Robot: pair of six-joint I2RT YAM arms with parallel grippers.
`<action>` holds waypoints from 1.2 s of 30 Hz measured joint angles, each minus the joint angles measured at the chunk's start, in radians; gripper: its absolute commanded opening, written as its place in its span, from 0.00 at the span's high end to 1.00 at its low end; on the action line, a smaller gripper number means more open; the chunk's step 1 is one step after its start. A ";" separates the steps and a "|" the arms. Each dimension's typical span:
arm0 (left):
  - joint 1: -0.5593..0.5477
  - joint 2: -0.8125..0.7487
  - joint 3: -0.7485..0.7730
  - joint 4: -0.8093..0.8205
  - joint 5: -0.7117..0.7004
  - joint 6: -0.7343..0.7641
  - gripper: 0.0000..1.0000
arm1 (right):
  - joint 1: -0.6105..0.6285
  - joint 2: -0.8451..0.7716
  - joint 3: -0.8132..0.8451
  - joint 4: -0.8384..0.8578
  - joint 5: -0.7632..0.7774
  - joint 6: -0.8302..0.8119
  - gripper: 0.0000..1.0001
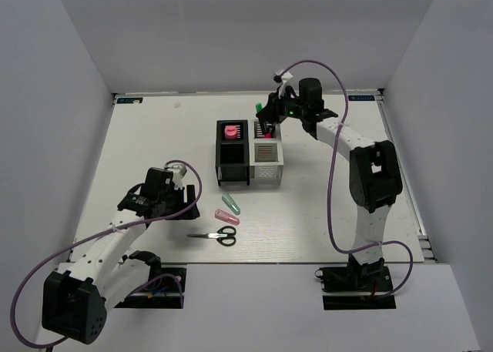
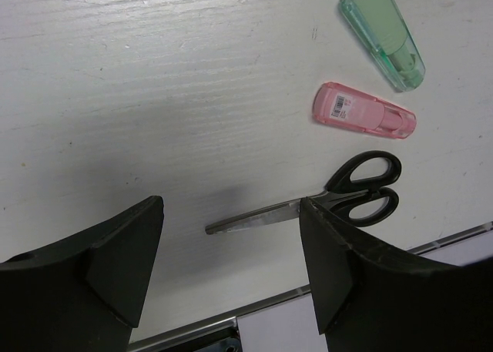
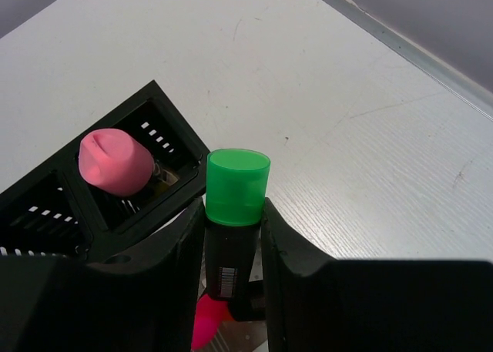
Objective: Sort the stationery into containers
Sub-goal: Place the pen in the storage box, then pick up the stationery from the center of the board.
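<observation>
A light, rigid, green-capped black highlighter [image 3: 237, 190] is clamped at its barrel by the right gripper [image 3: 233, 236], seemingly above the white slatted box [image 1: 266, 171]; the left gripper [image 2: 231, 252] is open over black-handled scissors [image 2: 339, 198].

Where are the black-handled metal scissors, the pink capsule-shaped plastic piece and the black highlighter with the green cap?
black-handled metal scissors [image 2: 333, 196]: left wrist view, black handle near pivot.
pink capsule-shaped plastic piece [image 2: 362, 111]: left wrist view, middle of body.
black highlighter with the green cap [image 3: 237, 186]: right wrist view, green cap.
</observation>
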State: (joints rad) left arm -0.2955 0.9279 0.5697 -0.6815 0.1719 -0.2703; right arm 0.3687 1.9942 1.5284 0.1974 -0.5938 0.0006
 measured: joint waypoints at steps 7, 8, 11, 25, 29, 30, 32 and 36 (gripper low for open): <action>0.000 0.000 0.000 0.000 0.000 0.000 0.18 | 0.000 -0.002 -0.008 -0.014 -0.037 -0.026 0.41; 0.000 0.000 0.000 0.000 0.000 0.000 0.18 | 0.001 -0.003 -0.011 -0.016 -0.040 -0.032 0.31; 0.000 0.000 0.000 0.000 0.000 0.000 0.18 | 0.001 -0.007 -0.021 -0.022 -0.045 -0.043 0.19; -0.008 0.032 0.000 0.056 0.050 -0.081 0.95 | -0.017 -0.191 0.006 -0.255 0.071 -0.055 0.27; -0.103 0.100 0.034 0.086 0.000 -0.206 0.43 | -0.053 -0.296 0.084 -0.473 0.048 -0.082 0.10; -0.150 0.118 0.057 0.081 -0.041 -0.243 0.30 | -0.067 -0.322 0.096 -0.527 0.025 -0.100 0.17; -0.242 0.148 0.107 0.072 -0.148 -0.343 0.21 | -0.090 -0.383 0.084 -0.623 -0.005 -0.157 1.00; -0.427 0.183 0.180 0.022 -0.401 -0.626 0.21 | -0.122 -0.569 -0.123 -0.747 0.036 -0.211 0.94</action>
State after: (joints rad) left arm -0.7227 1.1114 0.7494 -0.6594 -0.2295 -0.8967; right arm 0.2470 1.4250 1.4055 -0.5499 -0.5579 -0.2108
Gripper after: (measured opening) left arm 0.801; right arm 0.009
